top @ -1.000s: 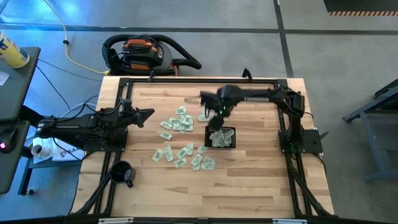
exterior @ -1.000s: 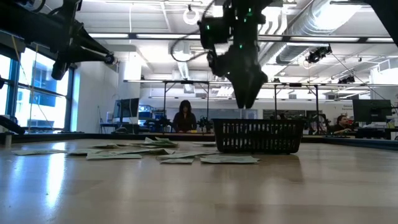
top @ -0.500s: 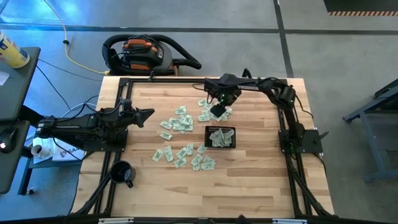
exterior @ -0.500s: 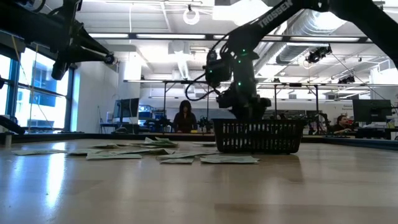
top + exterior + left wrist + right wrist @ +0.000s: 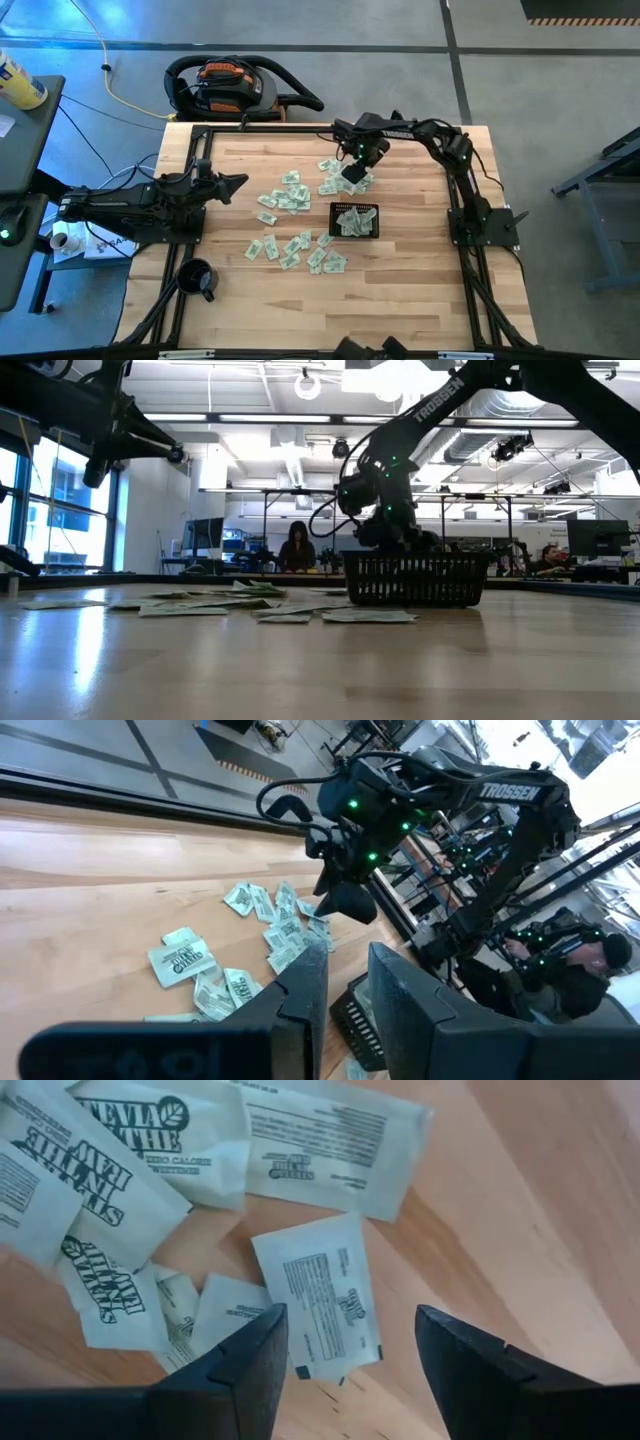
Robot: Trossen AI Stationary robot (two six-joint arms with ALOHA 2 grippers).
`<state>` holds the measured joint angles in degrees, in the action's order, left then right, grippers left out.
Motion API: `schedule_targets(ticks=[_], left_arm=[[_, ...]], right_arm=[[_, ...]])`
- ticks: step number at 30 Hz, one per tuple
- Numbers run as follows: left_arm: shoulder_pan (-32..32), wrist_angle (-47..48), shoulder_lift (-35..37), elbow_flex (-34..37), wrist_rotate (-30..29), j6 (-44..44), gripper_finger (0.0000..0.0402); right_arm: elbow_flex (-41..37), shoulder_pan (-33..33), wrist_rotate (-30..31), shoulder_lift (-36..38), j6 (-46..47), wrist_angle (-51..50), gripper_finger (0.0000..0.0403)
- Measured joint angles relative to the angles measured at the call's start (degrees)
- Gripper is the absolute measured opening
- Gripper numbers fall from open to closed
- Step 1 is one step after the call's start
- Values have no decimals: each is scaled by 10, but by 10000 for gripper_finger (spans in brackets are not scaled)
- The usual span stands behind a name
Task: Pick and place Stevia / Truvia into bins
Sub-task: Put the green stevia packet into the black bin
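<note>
Many pale green-and-white Stevia sachets lie flat on the wooden table, in a patch at mid-table and another near the front. The black mesh bin stands right of centre with some sachets inside. My right gripper points down, open, low over a small cluster of sachets just beyond the bin's far side. One sachet lies flat on the table below the gap between its fingers. My left gripper waits at the table's left side, level, slightly open, with nothing between its fingers.
A black mug stands at the near left corner. A vacuum cleaner sits on the floor past the far edge. Bare wood lies right of the bin and along the near edge. A person sits in the room behind.
My right gripper has gone from above the bin toward the table's far edge and down, and now stands low over the sachets beyond the bin. The sachets and the bin have kept their places.
</note>
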<state>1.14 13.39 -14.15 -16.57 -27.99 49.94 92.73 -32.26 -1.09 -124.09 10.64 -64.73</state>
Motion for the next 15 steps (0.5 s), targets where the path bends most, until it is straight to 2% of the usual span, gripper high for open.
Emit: schedule_targets(ticks=[10,15], left_arm=[[0,0,0,0,-11,0,111],[0,0,0,0,-12,0,111]], right_arm=[[-29,-5,-32,0,-7,12,195],[-32,-12,-59,-1,8,13,168]])
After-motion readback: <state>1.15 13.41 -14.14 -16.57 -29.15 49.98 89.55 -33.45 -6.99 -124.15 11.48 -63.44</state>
